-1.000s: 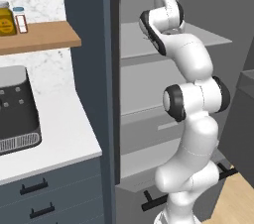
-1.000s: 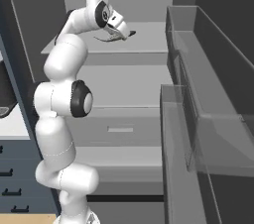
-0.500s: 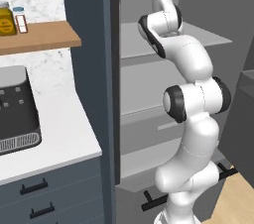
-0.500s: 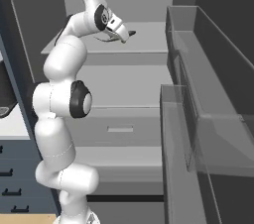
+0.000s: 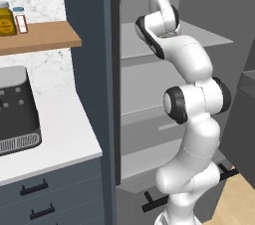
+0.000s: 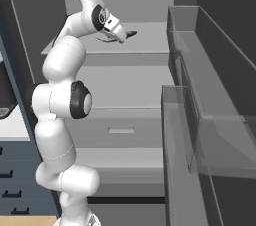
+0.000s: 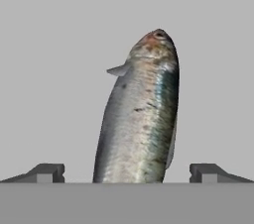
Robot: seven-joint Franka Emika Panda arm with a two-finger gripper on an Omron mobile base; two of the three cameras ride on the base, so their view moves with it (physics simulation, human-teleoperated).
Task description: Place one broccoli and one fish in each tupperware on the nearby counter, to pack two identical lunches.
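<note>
The fish's [image 7: 141, 114] tail end is cut off at the bottom of the hand view. Its long axis runs up the centre of the frame, head toward the top, between the widely spread fingertips [image 7: 47, 172] of the gripper [image 7: 126, 173], untouched.

one fish [image 7: 141, 114] on the fridge shelf, two jars [image 5: 12, 18] on the wooden ledge at ten o'clock, one dark appliance [image 5: 15, 109] on one white counter [image 5: 64, 139]

Open fridge w/ grey shelves [image 6: 125, 82], wooden shelf [image 5: 37, 44] w/ two jars [image 5: 7, 19], dark appliance [image 5: 17, 109], drawers [image 5: 45, 196]
</note>
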